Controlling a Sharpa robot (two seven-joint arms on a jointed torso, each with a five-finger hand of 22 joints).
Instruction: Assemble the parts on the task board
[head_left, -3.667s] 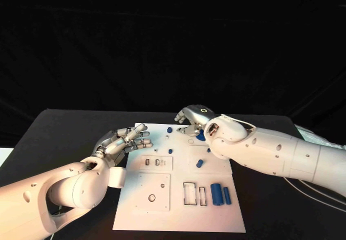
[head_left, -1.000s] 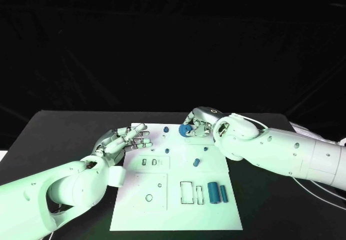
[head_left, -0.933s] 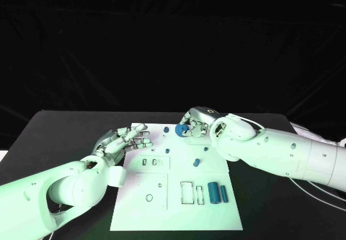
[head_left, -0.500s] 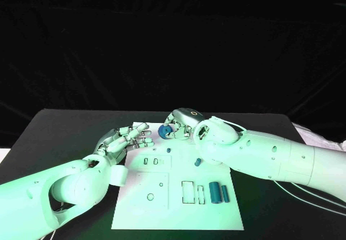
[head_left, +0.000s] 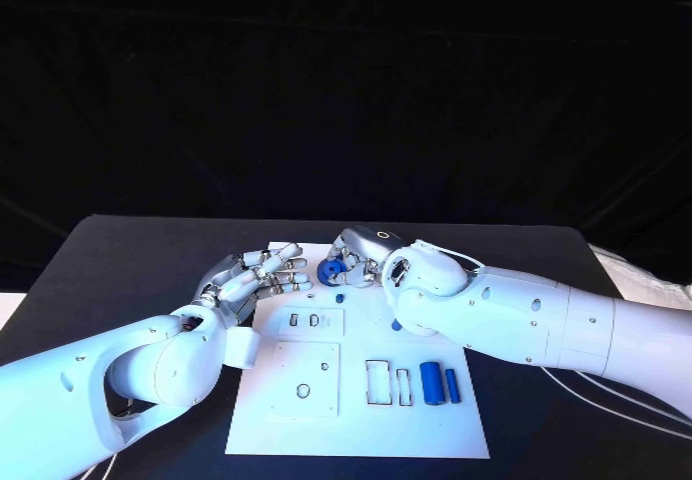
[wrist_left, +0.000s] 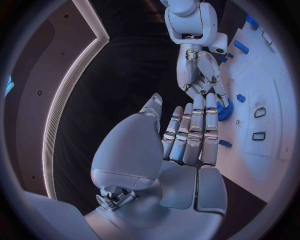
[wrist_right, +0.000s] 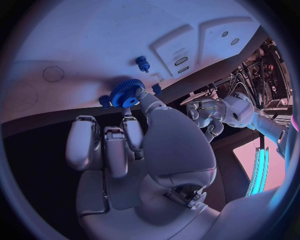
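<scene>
Starting at the left of the head view, the left hand lies over the left edge of the task board, its fingers straight and a little apart, holding nothing, the tips reaching toward the upper middle of the frame. Just to the right of those tips is the blue gear, a small toothed wheel held off the board near its upper edge; the left wrist view puts the blue gear right at the end of the left hand's outstretched fingers, though I cannot tell whether they touch it. Further right, the right hand grips the gear from the other side, and the right wrist view shows it pinched at its rim by the fingertips, its flat toothed face turned toward the board, so its axis looks to run roughly down into the plate. Above the gear in the right wrist view a small blue peg stands in the board, apart from the gear. So the gear sits between the two hands, held by the right and closer to it; the coming move, as I judge it, turns on whether the gear is passed across to the left fingers or lowered onto the board just beneath. Toward the lower right of the head view two blue bars lie side by side on the board, well apart from both hands.
</scene>
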